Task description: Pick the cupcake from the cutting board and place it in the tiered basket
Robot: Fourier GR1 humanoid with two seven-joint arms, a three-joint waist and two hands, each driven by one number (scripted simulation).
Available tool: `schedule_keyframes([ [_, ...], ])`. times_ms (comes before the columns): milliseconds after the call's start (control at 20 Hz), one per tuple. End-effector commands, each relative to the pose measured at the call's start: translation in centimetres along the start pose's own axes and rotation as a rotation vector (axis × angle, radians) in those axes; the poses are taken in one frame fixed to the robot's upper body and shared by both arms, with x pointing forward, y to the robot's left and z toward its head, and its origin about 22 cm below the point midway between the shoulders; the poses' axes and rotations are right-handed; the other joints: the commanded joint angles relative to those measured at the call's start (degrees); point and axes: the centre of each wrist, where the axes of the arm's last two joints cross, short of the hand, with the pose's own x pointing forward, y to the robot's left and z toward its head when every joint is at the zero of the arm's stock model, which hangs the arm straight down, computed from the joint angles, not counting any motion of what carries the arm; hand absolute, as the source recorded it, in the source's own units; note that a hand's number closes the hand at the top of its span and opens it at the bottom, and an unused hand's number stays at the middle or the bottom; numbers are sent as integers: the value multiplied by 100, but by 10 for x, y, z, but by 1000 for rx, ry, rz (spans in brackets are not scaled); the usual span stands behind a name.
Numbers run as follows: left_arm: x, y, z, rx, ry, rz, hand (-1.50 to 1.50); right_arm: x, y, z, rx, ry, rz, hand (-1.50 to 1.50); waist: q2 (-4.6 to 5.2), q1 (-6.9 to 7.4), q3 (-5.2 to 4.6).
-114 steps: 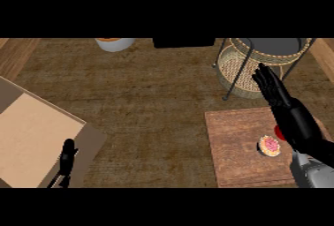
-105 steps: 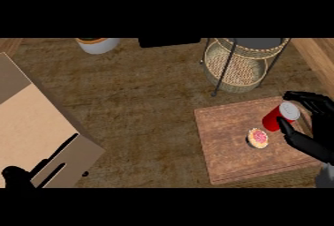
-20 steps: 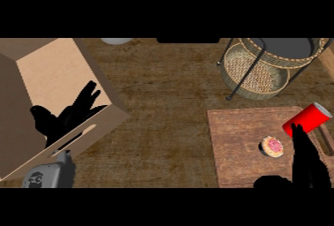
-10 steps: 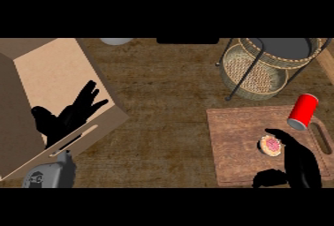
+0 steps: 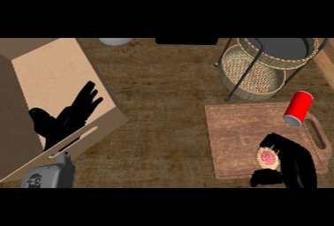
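The cupcake (image 5: 266, 157), pink-topped in a pale wrapper, lies on the brown cutting board (image 5: 238, 132) at the lower right. My right hand (image 5: 292, 163) is down on the board with its fingers and thumb curled round the cupcake, hiding part of it. The tiered basket (image 5: 261, 66), woven wicker on a black wire frame with a dark upper tray, stands behind the board at the upper right. My left hand (image 5: 65, 117) rests open at the left, fingers pointing up over the cardboard box.
A red can (image 5: 298, 108) lies on its side on the board's far right corner beside its handle slot. A large open cardboard box (image 5: 46, 79) fills the left side. A grey bowl (image 5: 115, 41) and a dark object sit at the counter's back edge.
My right hand has moved in over the cupcake and its fingers have curled round it. The red can has shifted slightly. The left hand has stayed in place.
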Motion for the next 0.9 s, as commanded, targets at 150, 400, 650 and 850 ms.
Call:
schedule_keyframes([
  [150,-2,-26,-9,-95,36,12,0,-75,-55,-40,229,74,214,150,158,7,122],
  [400,-1,-25,-6,-106,40,21,0,-102,-115,-57,268,38,163,150,115,-32,120],
  [650,5,-18,-11,-72,47,16,0,-87,-164,-65,163,-5,-44,150,102,-128,115],
  [850,-4,-17,0,-69,44,8,0,-74,-206,-52,96,-33,-137,150,83,-159,112],
])
